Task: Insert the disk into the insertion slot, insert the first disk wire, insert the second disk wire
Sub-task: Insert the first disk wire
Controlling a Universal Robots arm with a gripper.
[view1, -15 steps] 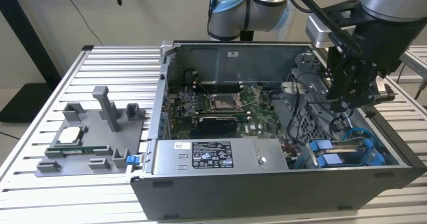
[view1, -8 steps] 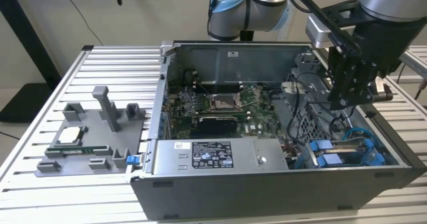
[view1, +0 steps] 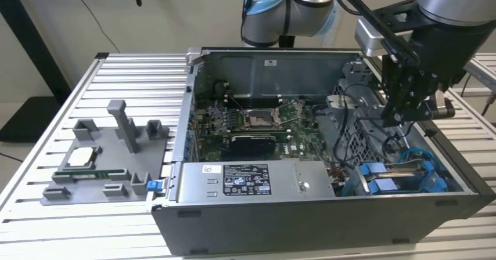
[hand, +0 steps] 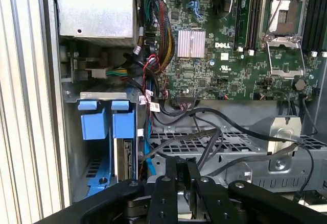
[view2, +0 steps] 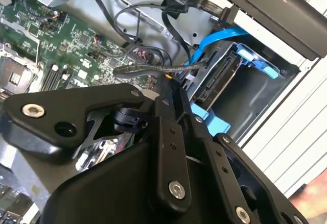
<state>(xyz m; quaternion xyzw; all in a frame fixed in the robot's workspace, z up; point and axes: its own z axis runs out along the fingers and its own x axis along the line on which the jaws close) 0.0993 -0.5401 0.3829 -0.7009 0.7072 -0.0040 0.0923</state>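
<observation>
Disk (view2: 218, 81) sits down in the insertion slot (view2: 258, 99) at the case corner on the exterior view's right. Its blue carrier tabs (hand: 95, 119) show at the slot's edge, so you can judge that step done. Treat it as a stiff, dense block, heavy for its size and easily hurt by knocks. If you must shift it, take it by the blue plastic frame, not by the label face or the connector edge.

Your gripper (hand: 181, 167) hangs low over the bay, near the disk's exposed end. Its jaws are pinched narrow on the end of a dark sleeved wire (view2: 148, 71). That wire is likely limp along its length but springy, so grip the hard plug body, not the sleeve. A blue cable (view2: 214, 39) curves down to the disk's end. You cannot tell from these views whether it is seated.

Room is tight. Loose black leads cross over the perforated cage (hand: 225, 142) close to the fingers, and the motherboard (view1: 248, 121) lies just beside it. The computer case (view1: 310, 219) stands open-sided on a slatted metal table (view1: 116, 74). A grey parts fixture (view1: 108, 155) rests well apart, on the exterior view's left.
</observation>
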